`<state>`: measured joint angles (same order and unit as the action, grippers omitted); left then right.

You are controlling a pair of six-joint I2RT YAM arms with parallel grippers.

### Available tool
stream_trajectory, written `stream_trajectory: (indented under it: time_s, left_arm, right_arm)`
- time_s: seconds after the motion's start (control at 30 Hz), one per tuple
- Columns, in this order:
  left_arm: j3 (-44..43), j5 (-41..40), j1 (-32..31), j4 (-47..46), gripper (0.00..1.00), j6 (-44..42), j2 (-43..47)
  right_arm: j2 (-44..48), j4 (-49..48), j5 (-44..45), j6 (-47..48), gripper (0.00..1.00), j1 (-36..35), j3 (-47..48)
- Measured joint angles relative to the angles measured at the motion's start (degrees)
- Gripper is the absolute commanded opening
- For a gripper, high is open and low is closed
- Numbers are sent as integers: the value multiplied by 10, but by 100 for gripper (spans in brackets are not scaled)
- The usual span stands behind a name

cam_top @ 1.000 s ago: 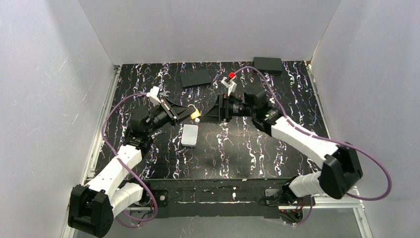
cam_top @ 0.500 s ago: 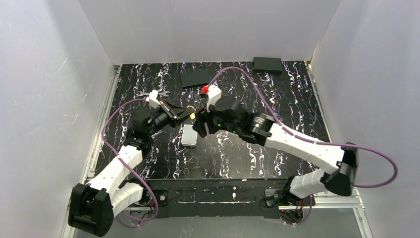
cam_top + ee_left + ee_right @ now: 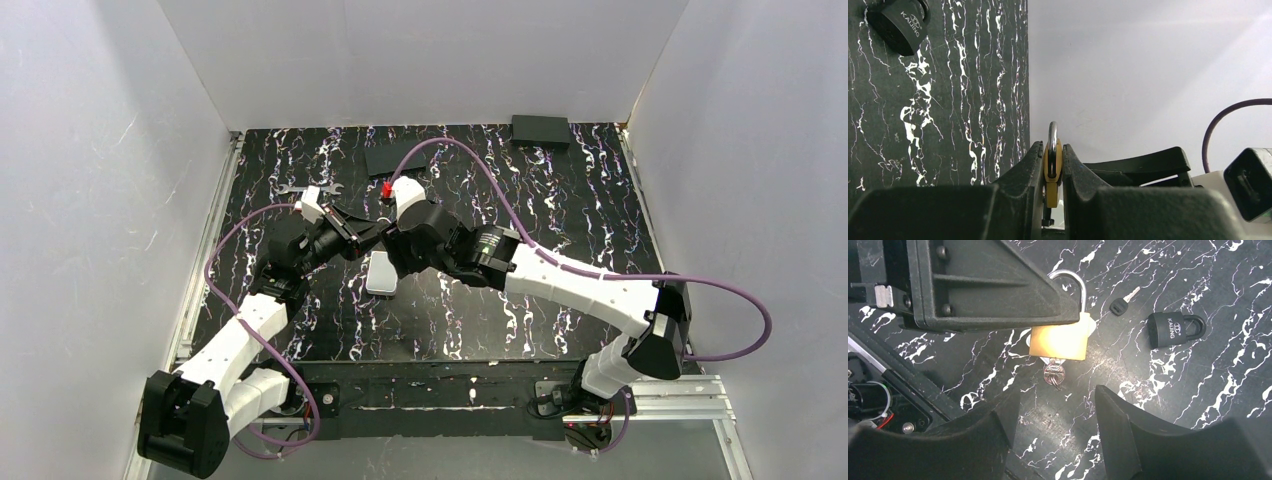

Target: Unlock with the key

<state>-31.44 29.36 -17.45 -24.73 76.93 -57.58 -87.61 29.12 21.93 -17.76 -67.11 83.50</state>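
Observation:
My left gripper [image 3: 1052, 150] is shut on a brass padlock [image 3: 1052, 167] with a silver shackle and holds it above the table. In the right wrist view the brass padlock [image 3: 1058, 342] hangs from the left gripper's finger [image 3: 993, 285]. A small round silver key head [image 3: 1053, 374] sticks out of its underside. My right gripper [image 3: 1055, 392] is open just short of that key head, touching nothing. The key [image 3: 1122, 303] with the black head lies on the table, beside a black padlock [image 3: 1173, 329]. In the top view the right gripper [image 3: 395, 250] meets the left gripper [image 3: 365, 232].
A grey-white flat box [image 3: 381, 275] lies just under the two grippers. At the back are a flat black plate [image 3: 393, 158], a black box [image 3: 540, 130] in the far corner and a silver wrench [image 3: 290, 190] on the left. The black padlock [image 3: 898, 27] shows on the marbled table.
My right arm has swung left and turned toward the left gripper, with its jaws somewhat narrower than before. The left gripper has stayed nearly in place with the brass padlock.

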Motion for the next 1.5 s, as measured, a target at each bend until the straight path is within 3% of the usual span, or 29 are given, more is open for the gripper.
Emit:
stream_trajectory:
  time_s: [1.03,1.27,1.5]
  left_arm:
    - [-3,22,0,22,0,-4,-3]
    - [-3,21,1,26,0,-9,-3]
    - [-3,21,2,25,0,-17,-3]
  right_arm:
    - [-41,10,26,-2,26,-1,34]
    - [-44,8,25,-5,1,-1,34]
    - [-40,-6,11,-27,1,7,25]
